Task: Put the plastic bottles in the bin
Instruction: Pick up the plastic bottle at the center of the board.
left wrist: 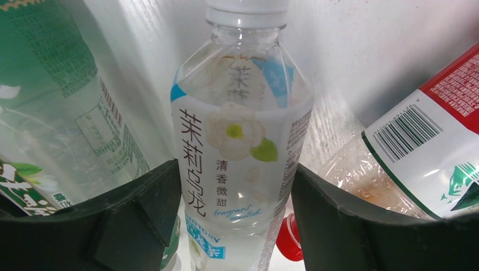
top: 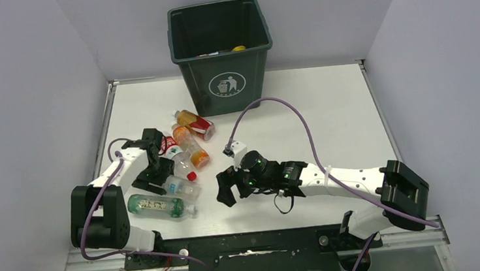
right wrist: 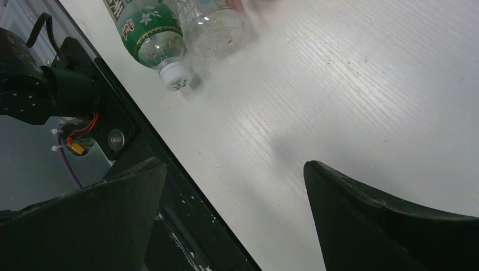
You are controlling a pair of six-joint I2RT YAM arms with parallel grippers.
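The dark green bin (top: 226,84) stands at the back of the table, with a few bottles showing inside. Several plastic bottles lie in a cluster at the left. My left gripper (top: 156,181) is down among them. In the left wrist view the fingers are on either side of a clear bottle with a blue-and-white flower label (left wrist: 240,141), and my left gripper (left wrist: 236,214) is closing on it. A green-label bottle (left wrist: 51,101) lies to its left and a red-label bottle (left wrist: 429,141) to its right. My right gripper (top: 225,188) hovers open over bare table, as its own view shows (right wrist: 234,186).
A green-label bottle (top: 157,205) lies nearest the front edge, also in the right wrist view (right wrist: 149,31). An orange-drink bottle (top: 192,146) and a red-label bottle (top: 195,123) lie toward the bin. A purple cable (top: 287,105) arcs over the table's middle. Walls enclose three sides.
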